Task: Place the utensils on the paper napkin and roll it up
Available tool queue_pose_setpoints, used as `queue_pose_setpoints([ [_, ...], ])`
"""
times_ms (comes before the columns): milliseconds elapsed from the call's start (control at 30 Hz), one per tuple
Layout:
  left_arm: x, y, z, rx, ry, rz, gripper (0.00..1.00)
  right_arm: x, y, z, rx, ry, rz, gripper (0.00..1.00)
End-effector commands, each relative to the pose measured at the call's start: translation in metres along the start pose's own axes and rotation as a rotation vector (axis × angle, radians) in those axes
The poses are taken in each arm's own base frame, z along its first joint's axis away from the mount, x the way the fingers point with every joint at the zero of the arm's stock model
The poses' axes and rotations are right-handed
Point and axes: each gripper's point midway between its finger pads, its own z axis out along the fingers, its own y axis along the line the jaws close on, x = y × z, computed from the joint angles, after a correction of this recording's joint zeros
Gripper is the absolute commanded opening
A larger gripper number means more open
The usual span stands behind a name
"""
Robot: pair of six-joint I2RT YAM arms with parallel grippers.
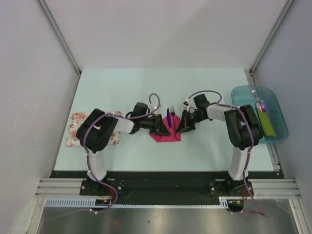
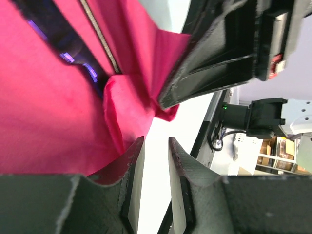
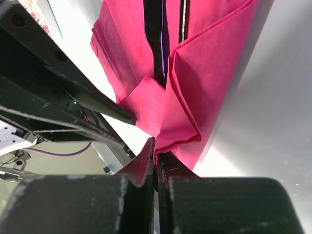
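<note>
Utensils (image 1: 168,118) lie on the paper napkin (image 1: 165,136), midway between the side edges of the surface (image 1: 122,87). My right fingers (image 3: 145,165) pinch its fold; my left fingers (image 2: 132,163) stand slightly apart.

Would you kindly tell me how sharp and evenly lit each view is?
Top external: sharp, evenly lit, barely any shadow. Left wrist: table blown out white beyond the soft, dark left claw. Right wrist: paper napkin crisp, right claw dark and soft.
</note>
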Motion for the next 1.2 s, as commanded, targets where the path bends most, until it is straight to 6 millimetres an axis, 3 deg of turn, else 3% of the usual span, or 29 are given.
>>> queue_pose_setpoints([
  [0, -0.005, -0.005, -0.011, 0.001, -0.023, 0.048, 0.30, -0.010, 0.014, 0.002, -0.031, -0.015, -0.035, 0.00],
  [233, -0.008, -0.001, -0.015, -0.012, -0.037, 0.050, 0.28, -0.009, 0.016, 0.004, -0.027, -0.010, -0.044, 0.00],
  [467, -0.018, 0.002, -0.032, -0.064, -0.059, 0.119, 0.42, -0.010, 0.015, 0.004, -0.023, -0.012, -0.047, 0.00],
  [733, -0.009, 0.010, -0.023, -0.089, -0.035, 0.124, 0.47, -0.010, 0.019, 0.006, -0.029, -0.012, -0.052, 0.00],
  [900, -0.008, 0.013, -0.017, -0.101, -0.022, 0.121, 0.47, -0.008, 0.022, 0.008, -0.035, -0.005, -0.056, 0.00],
  [1167, -0.007, 0.017, -0.007, -0.105, -0.010, 0.120, 0.37, -0.007, 0.024, 0.010, -0.036, 0.002, -0.060, 0.00],
])
